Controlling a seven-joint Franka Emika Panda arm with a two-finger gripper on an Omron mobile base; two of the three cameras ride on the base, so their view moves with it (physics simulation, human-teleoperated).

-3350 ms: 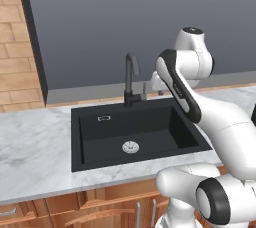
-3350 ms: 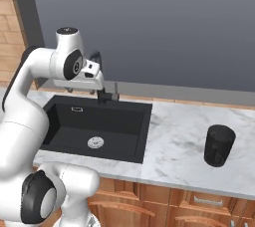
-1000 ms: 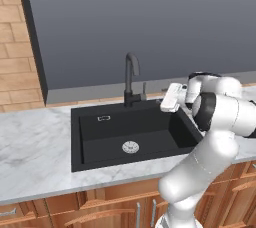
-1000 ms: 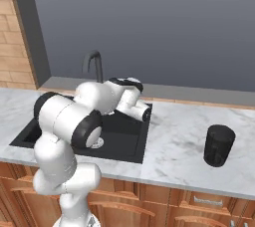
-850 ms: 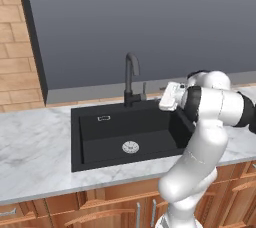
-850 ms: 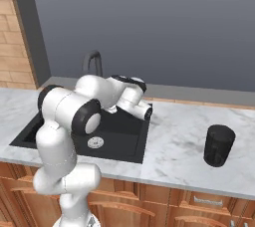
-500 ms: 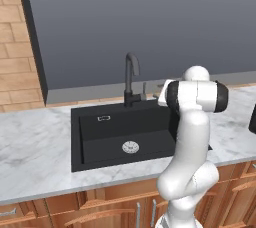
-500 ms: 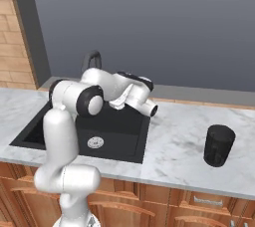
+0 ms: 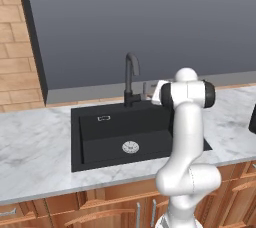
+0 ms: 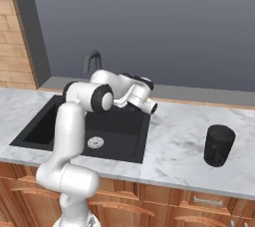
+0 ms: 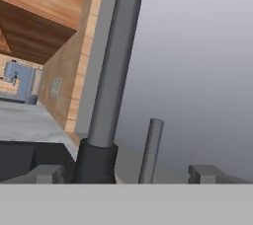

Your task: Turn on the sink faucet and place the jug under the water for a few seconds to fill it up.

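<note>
The tool [image 11: 126,174] stands wide open, its two dark fingertips [image 11: 47,173] far apart at the foot of the hand view, with nothing between them and nothing touched. Straight ahead of it, inside the gap, rises the small grey side lever [image 11: 150,150], a thin upright rod that stands apart from both tips. Just to the left of the lever in that view is the faucet [image 11: 112,71], its tall dark grey spout climbing out of a black base [image 11: 95,162]. No stream of water shows at the spout.

In the left base view the hand [image 9: 159,92] sits level with the faucet [image 9: 131,77] and just to its right, close to the lever [image 9: 145,90], above the back rim of the sink [image 9: 87,147]. The black basin lies below and in front of the tool, with its round silver drain [image 9: 130,146] on the floor and the small silver overflow slot [image 9: 103,118] on the back wall.

In the right base view the hand [image 10: 142,100] hangs over the back right corner of the sink [image 10: 119,144]. The matte black jug [image 10: 218,145] stands upright on the marble bench [image 10: 174,156], well apart from the tool, off to the right of the sink and nearer the front edge. Behind everything runs a plain grey wall [image 10: 164,27], with a brick wall [image 9: 17,62] far to the left
</note>
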